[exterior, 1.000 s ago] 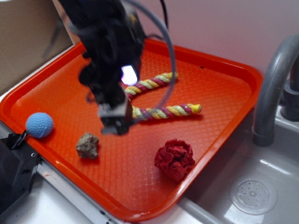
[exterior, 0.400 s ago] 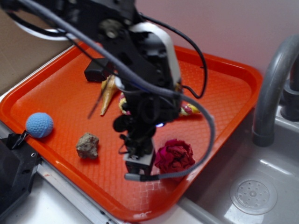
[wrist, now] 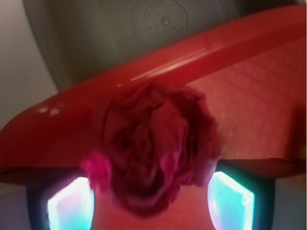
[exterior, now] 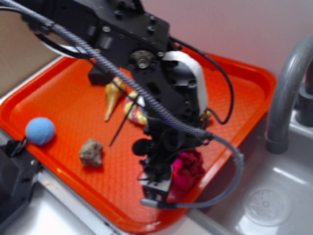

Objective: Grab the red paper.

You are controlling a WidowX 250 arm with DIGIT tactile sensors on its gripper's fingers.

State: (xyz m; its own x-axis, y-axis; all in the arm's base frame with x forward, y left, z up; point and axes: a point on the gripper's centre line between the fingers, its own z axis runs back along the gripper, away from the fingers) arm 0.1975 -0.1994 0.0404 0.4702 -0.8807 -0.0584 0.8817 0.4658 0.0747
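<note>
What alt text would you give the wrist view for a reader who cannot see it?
A dark crimson, rose-like wad of wrinkled paper fills the centre, sitting between the claw's two glowing fingertips, which stand open on either side. Behind it runs the orange-red plastic tray's raised rim, then a grey sink basin with a round drain.

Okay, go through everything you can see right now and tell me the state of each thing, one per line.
gripper: open, one finger on each side of the red paper
red paper: crumpled, on the tray near its rim, not lifted
orange tray: flat on the counter beside the sink
blue ball: resting on the tray, untouched
rock: resting on the tray, untouched
rope: on the tray, mostly hidden by the arm
</note>
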